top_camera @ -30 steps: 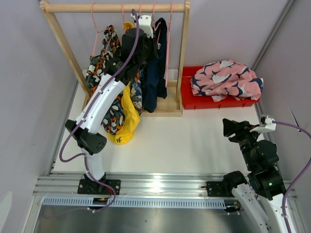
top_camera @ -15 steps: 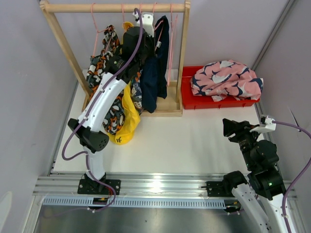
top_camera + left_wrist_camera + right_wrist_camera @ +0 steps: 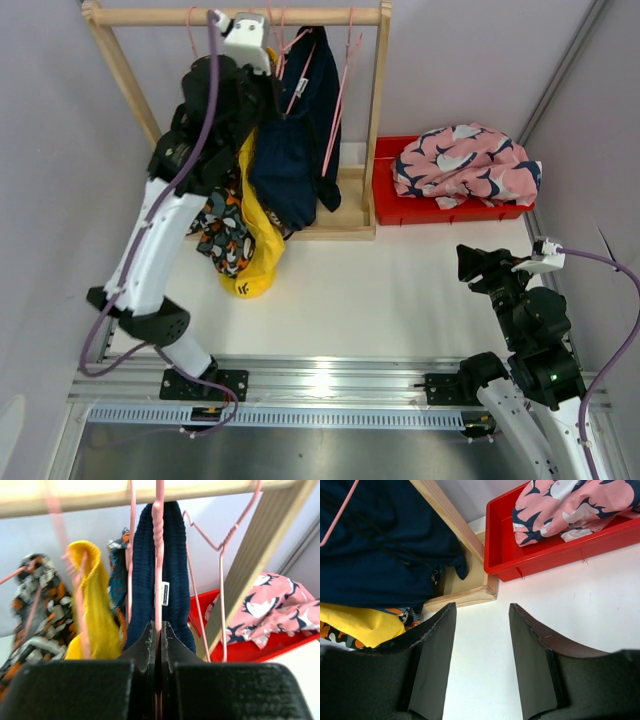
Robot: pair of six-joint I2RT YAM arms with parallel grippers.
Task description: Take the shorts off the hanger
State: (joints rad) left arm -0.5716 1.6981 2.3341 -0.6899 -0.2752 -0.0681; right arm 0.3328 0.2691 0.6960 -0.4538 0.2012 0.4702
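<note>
My left gripper (image 3: 278, 80) is raised to the wooden rail (image 3: 240, 16) and shut on the neck of a pink wire hanger (image 3: 159, 555). The navy shorts (image 3: 295, 150) hang over that hanger and also show in the left wrist view (image 3: 174, 580). The yellow shorts (image 3: 256, 235), the camouflage shorts (image 3: 222, 228) and a strip of the blue-orange print shorts (image 3: 118, 575) hang to their left. The pink shorts (image 3: 465, 160) lie in the red bin (image 3: 390, 205). My right gripper (image 3: 470, 262) is open and empty, well above the table (image 3: 480, 612).
The wooden rack's right post (image 3: 378, 110) and base (image 3: 465, 592) stand between the hanging shorts and the red bin. An empty pink hanger (image 3: 220, 580) hangs to the right of the navy shorts. White table surface (image 3: 380, 290) lies in front of the rack.
My left arm has risen and swung left, its gripper now shut on the hanger. The navy shorts have lifted higher and tilted out from the other pairs. The right arm has not moved.
</note>
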